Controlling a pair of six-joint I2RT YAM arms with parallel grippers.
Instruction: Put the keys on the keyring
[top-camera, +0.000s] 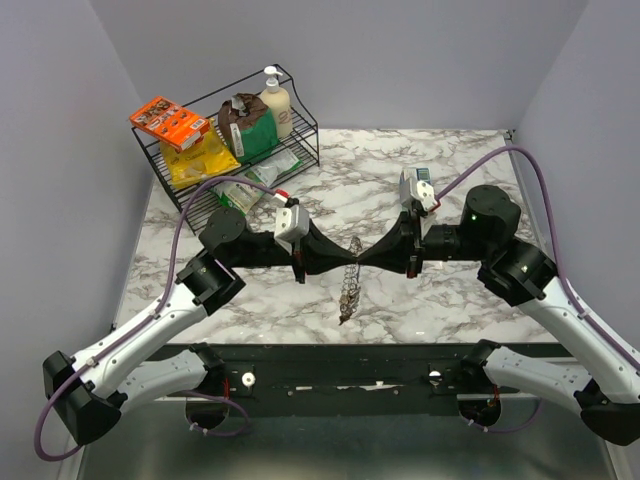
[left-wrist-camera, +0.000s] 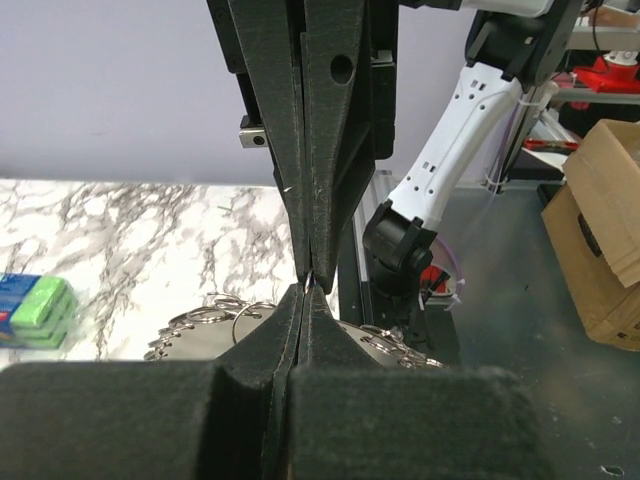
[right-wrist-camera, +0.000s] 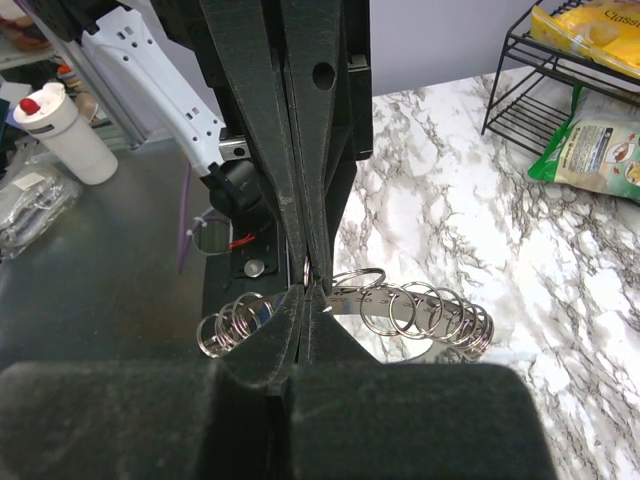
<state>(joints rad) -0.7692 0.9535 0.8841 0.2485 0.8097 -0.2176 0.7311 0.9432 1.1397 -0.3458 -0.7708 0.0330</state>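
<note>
The keyring (top-camera: 349, 285) is a silvery metal loop strung with several small split rings. It hangs on edge over the middle of the marble table (top-camera: 450, 300), below the point where the two grippers meet tip to tip. My left gripper (top-camera: 341, 262) comes from the left and is shut on the keyring's top. My right gripper (top-camera: 367, 257) comes from the right and is shut on it too. In the left wrist view the shut tips (left-wrist-camera: 308, 286) sit above the keyring (left-wrist-camera: 195, 325). In the right wrist view the shut tips (right-wrist-camera: 306, 285) pinch the keyring (right-wrist-camera: 440, 312). No coloured-headed keys are in view.
A black wire rack (top-camera: 300, 150) at the back left holds snack packets and a pump bottle (top-camera: 276, 100). It also shows in the right wrist view (right-wrist-camera: 520, 80). A blue and green block (left-wrist-camera: 32, 310) lies on the table. A cardboard box (left-wrist-camera: 600, 230) stands off the table.
</note>
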